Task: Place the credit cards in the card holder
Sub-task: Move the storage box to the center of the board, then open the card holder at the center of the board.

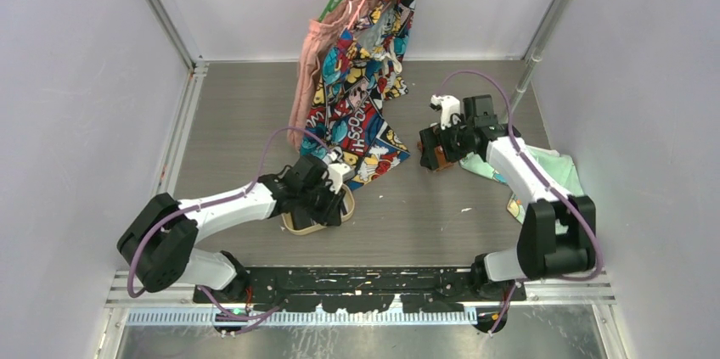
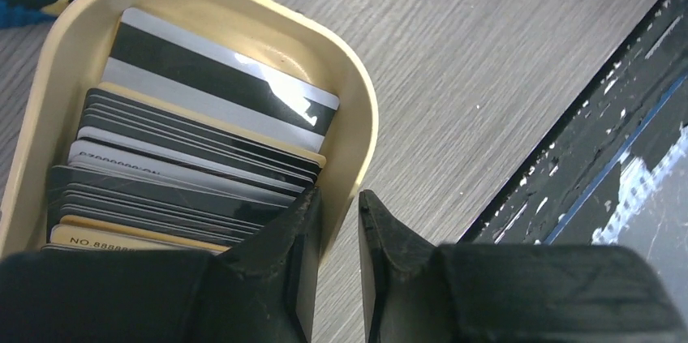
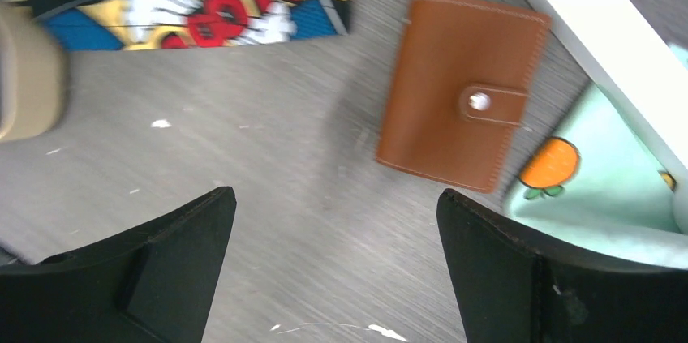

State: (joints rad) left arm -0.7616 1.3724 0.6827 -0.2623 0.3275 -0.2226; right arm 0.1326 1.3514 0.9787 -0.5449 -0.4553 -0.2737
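Note:
Several credit cards (image 2: 203, 140), black, grey-striped and yellow, stand stacked in an oval light-wood tray (image 2: 357, 100), which shows in the top view (image 1: 299, 225) left of centre. My left gripper (image 2: 341, 197) straddles the tray's near wall, one finger inside and one outside, and is opening; from above it (image 1: 340, 198) sits over the tray. The card holder (image 3: 462, 92), a tan-brown leather wallet, lies shut with its snap strap fastened, flat on the table. My right gripper (image 3: 337, 197) is wide open and empty, above bare table just short of the wallet (image 1: 435, 155).
A colourful comic-print garment (image 1: 357, 96) and a pink one hang from a pink and a green hanger at the back centre, trailing onto the table. A mint cloth with an orange print (image 3: 600, 189) and a white object (image 3: 600, 35) lie right of the wallet. A black rail (image 1: 365, 283) runs along the near edge.

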